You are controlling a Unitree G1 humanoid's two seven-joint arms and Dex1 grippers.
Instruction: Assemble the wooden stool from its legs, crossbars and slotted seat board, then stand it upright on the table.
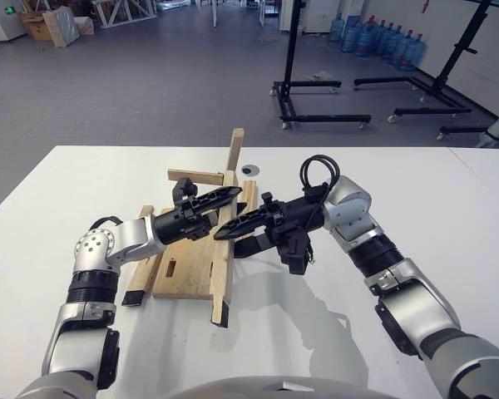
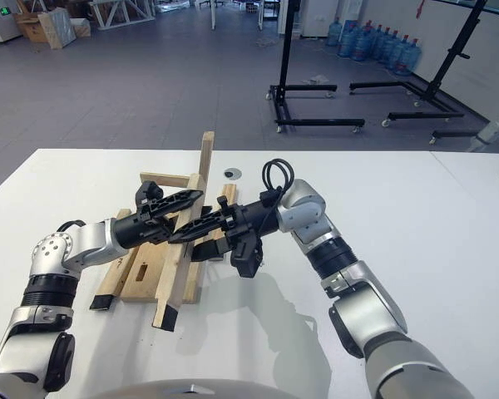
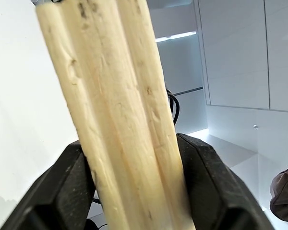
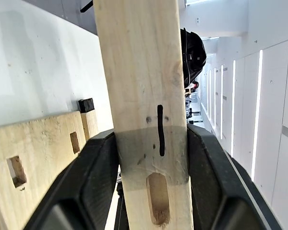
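Nearest the robot is the black cap [image 1: 219,312] of a long wooden leg [image 1: 223,278], held up above the white table [image 1: 382,174]. This leg's long axis runs almost straight away from the robot, leaning slightly right. Its far tip shows past the table's far edge; it is raised, not overhanging. A crossbar [image 1: 191,175] juts from its far part toward the robot's left.

Both grippers grasp this leg at its middle. The left gripper [image 1: 220,204] comes in from the left and the right gripper [image 1: 226,229] from the right, each with a finger pressed on either side of the wood.

Just left of the leg, the slotted seat board [image 1: 183,270] lies flat, and a second capped leg [image 1: 141,278] lies along the board's left side. Broad white tabletop spreads to the right of the parts and in front of them.
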